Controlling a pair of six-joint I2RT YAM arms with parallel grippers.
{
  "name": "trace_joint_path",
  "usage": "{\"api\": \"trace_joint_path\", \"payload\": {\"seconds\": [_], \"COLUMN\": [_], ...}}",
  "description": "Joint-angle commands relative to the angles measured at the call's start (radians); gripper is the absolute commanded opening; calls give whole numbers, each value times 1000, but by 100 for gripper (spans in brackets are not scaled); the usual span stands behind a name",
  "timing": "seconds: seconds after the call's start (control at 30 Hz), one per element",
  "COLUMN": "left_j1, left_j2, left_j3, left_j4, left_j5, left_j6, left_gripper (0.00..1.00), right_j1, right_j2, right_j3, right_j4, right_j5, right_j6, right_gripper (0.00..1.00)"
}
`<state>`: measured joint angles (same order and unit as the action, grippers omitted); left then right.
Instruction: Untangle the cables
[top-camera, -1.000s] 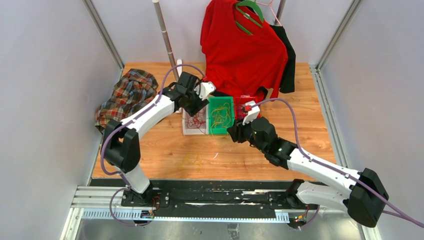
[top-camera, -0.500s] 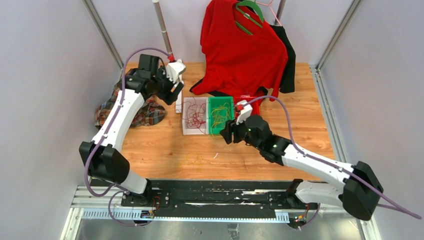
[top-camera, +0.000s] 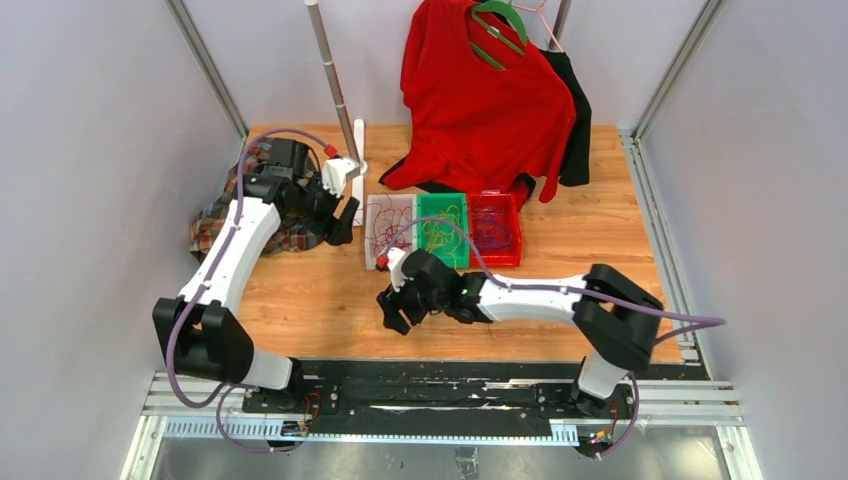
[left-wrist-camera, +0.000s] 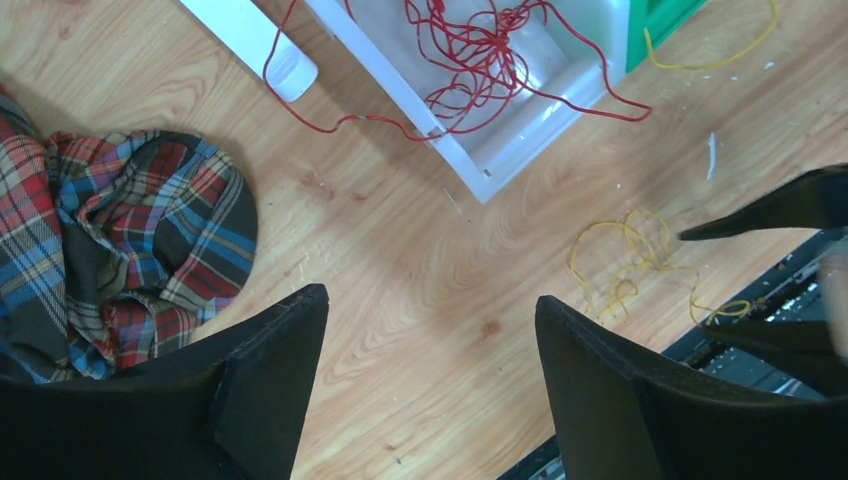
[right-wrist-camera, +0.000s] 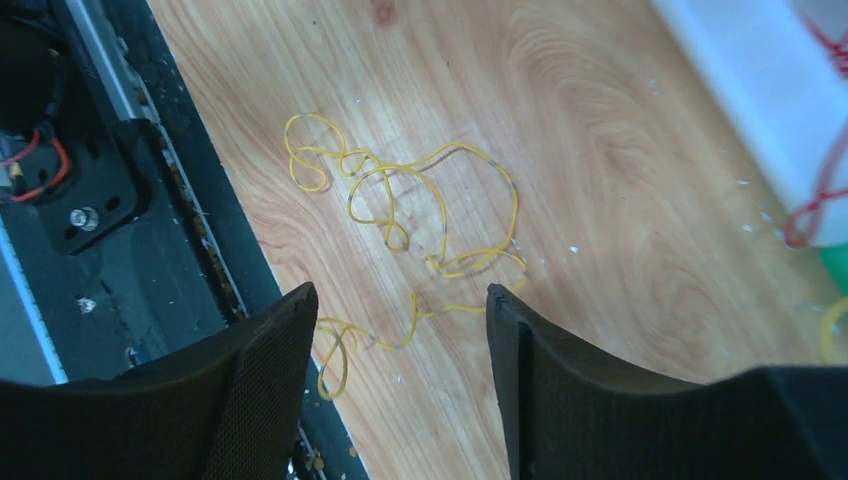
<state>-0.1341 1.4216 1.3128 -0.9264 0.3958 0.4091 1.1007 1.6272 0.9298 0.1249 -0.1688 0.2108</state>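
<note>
Hard to make out: from above, the purple wires (top-camera: 495, 230) in the red tray (top-camera: 519, 228) read only as a dark tangle, and we cannot separate the strands.
Cut off: the left wrist view shows just one corner of the green tray (left-wrist-camera: 668, 18), and the white tray (left-wrist-camera: 470, 168) runs off its top edge. The right wrist view catches only an edge of the white tray.
Partly hidden: in the top view the plaid shirt (top-camera: 212, 228) lies partly under the left arm. We see the red shirt (top-camera: 480, 100) on its green hanger (top-camera: 500, 22) draping down behind the trays.
White tray holds: the red wires (left-wrist-camera: 480, 55) in a heap, with strands trailing over the rim onto the table (left-wrist-camera: 420, 280).
Green tray holds: the yellow wires (top-camera: 442, 228) in a bunch.
Outside the trays: the loose yellow wire (right-wrist-camera: 400, 215) lies looped on bare wood near the front rail (right-wrist-camera: 110, 210).
Left arm pose: it reaches forward and bends in over the plaid shirt's edge, just left of the white tray, with the wrist pointing down.
Left grip: the left gripper (left-wrist-camera: 430, 385) has its fingers spread wide with nothing between them, and we see bare wood below.
Right arm pose: it is folded sharply across the front of the table, elbow to the right, forearm running leftward.
Right grip: the right gripper (right-wrist-camera: 400, 375) has its fingers apart and empty above the loose yellow wire. We cannot tell whether they touch it.
</note>
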Motion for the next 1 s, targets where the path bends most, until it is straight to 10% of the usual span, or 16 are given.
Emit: {"api": "trace_joint_path", "payload": {"seconds": [0.0,0.33,0.7,0.8,0.97], "left_j1": [20,34,-71,-73,-21], "left_j2": [-70,-154,-217,-201,-181], "left_j3": [33,36,-112,-111,-66], "left_j4": [-61,-172,-259,-246,-217], "left_j5": [52,167,268,238,231], "left_j6": [-11,119,325,328,276], "left_gripper": [81,83,76,78,82], "right_j1": [21,-22,-51,-48,-9], "right_j2": [102,27,-210,-152,-14], "right_j3": [87,68,-40,-33,12], "right_j4": [-80,-90,-45,-43,2], "right_j5": [-84,-57,-31,-25,-3], "right_j6": [-41,-46,-35,-1,-39], "right_gripper": [61,1,1,37,51]}}
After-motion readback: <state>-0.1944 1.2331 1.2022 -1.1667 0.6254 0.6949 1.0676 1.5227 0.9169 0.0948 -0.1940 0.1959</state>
